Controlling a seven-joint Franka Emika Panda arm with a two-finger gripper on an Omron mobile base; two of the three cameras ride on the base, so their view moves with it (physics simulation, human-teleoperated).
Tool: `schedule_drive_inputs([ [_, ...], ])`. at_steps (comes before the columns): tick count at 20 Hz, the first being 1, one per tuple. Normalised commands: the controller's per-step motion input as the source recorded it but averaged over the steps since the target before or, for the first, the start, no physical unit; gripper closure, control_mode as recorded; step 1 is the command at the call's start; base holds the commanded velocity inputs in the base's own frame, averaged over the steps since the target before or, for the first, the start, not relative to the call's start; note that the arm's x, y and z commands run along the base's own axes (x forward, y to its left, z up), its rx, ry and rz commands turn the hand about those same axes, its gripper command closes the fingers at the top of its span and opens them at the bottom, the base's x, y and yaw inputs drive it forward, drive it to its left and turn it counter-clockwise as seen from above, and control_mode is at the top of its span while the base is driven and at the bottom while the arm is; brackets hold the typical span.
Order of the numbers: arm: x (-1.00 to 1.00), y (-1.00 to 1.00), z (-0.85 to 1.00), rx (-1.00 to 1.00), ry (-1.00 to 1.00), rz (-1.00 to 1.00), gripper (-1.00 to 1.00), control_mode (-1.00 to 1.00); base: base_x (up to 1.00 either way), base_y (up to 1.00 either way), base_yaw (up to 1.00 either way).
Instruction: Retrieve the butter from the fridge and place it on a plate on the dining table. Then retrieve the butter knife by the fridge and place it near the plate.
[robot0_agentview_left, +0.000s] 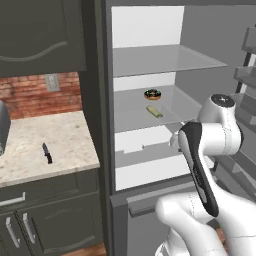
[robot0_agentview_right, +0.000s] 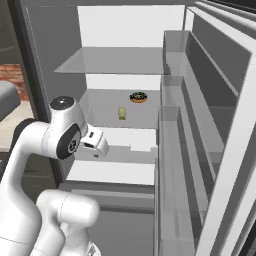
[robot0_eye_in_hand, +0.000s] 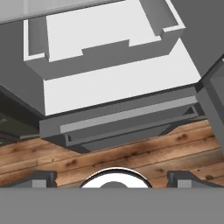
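The fridge (robot0_agentview_left: 145, 25) stands open, its white shelved inside facing me. The butter (robot0_agentview_left: 154, 111), a small pale yellow-green block, lies on the middle glass shelf; the right base view has the butter (robot0_agentview_right: 121, 113) in front of a doughnut. The black butter knife (robot0_agentview_left: 47, 153) lies on the stone counter left of the fridge. My gripper (robot0_agentview_right: 95, 150) hangs in front of the fridge, below the butter's shelf and short of it. In the hand view the gripper (robot0_eye_in_hand: 113, 178) is open with nothing between its fingertips (robot0_eye_in_hand: 43, 177), looking down on the white lower drawers. The plate and dining table are out of view.
A chocolate doughnut (robot0_agentview_left: 152, 94) sits behind the butter on the same shelf. The open fridge door with its shelf bins (robot0_agentview_right: 185, 125) stands close on the right. The stone counter (robot0_agentview_left: 60, 135) over dark cabinets runs to the left. Wooden floor (robot0_eye_in_hand: 131, 151) lies below.
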Motion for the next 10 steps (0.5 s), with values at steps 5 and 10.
schedule_drive_inputs([
  [5, 0.0, 0.0, 0.0, 0.0, 0.0, 0.0, -1.0, 1.0, 0.49, -0.02, 0.01],
  [10, 0.0, 0.0, 0.0, 0.0, 0.0, 0.0, -1.0, 1.0, 0.46, -0.2, 0.03],
])
